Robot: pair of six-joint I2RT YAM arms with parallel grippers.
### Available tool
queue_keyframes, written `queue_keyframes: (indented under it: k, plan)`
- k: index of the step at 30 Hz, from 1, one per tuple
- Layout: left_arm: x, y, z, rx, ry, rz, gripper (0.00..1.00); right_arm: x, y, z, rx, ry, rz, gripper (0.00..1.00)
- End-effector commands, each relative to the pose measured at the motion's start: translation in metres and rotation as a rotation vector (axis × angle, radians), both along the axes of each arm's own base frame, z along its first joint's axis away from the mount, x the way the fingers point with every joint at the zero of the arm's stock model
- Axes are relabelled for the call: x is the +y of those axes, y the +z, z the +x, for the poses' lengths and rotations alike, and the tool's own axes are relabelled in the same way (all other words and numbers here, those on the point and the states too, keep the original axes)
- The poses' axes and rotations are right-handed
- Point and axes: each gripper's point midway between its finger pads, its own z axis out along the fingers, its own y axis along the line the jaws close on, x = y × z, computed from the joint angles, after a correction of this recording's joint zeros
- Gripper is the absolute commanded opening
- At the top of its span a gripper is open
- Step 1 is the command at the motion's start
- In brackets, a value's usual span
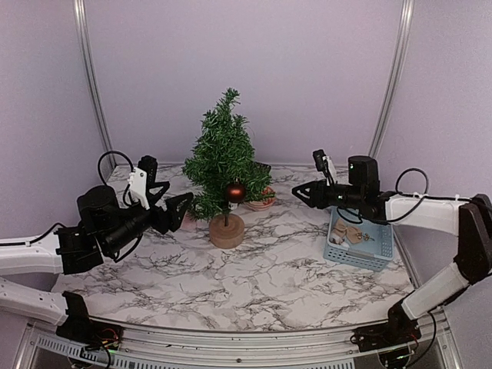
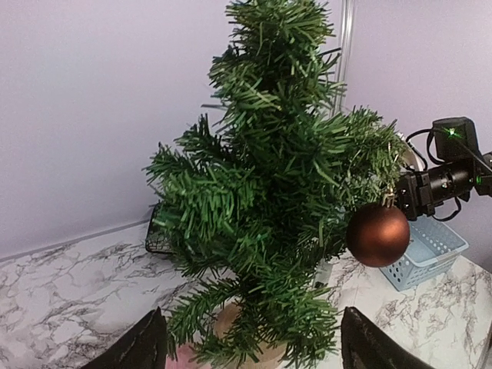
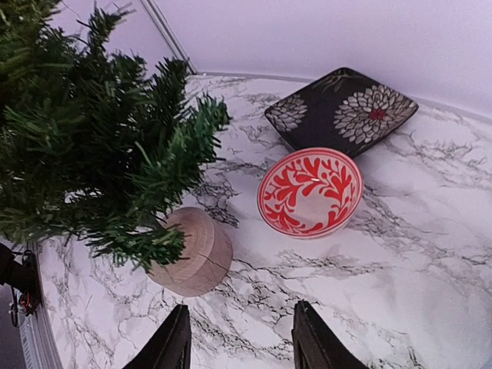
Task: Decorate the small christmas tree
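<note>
The small christmas tree (image 1: 223, 157) stands mid-table on its round tan base (image 1: 227, 231). A red-brown ball ornament (image 1: 235, 192) hangs from a front branch. My left gripper (image 1: 174, 200) is open and empty, just left of the tree's low branches. In the left wrist view the tree (image 2: 269, 192) fills the frame, with the ball (image 2: 377, 234) at its right and the fingers (image 2: 142, 350) wide apart. My right gripper (image 1: 300, 192) is open and empty, held above the table right of the tree. Its view shows the tree (image 3: 84, 146) and base (image 3: 192, 250).
A light-blue basket (image 1: 359, 247) holding small ornaments sits at the right under my right arm. A red patterned bowl (image 3: 310, 192) and a black flowered plate (image 3: 342, 108) lie behind the tree. A small pink object (image 1: 187, 223) lies left of the base.
</note>
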Motion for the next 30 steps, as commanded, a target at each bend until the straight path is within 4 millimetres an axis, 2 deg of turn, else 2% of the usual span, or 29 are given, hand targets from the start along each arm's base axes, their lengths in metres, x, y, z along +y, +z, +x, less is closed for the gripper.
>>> queue_keyframes:
  k: [1, 7, 12, 19, 30]
  plan:
    - [0.022, -0.008, 0.001, 0.068, 0.079, -0.131, 0.77, 0.014, -0.018, 0.015, 0.054, 0.024, 0.083, 0.42]
    - [0.028, -0.040, -0.001, 0.170, 0.096, -0.214, 0.71, 0.039, -0.046, 0.035, 0.125, 0.065, 0.161, 0.40]
    - [0.034, -0.056, -0.002, 0.208, 0.115, -0.264, 0.67, 0.068, -0.067, 0.043, 0.177, 0.094, 0.181, 0.38]
    - [0.044, -0.065, -0.001, 0.213, 0.162, -0.273, 0.65, 0.100, -0.090, 0.049, 0.224, 0.104, 0.178, 0.33]
    - [0.041, -0.082, 0.002, 0.253, 0.176, -0.249, 0.62, 0.139, -0.118, 0.041, 0.281, 0.156, 0.184, 0.31]
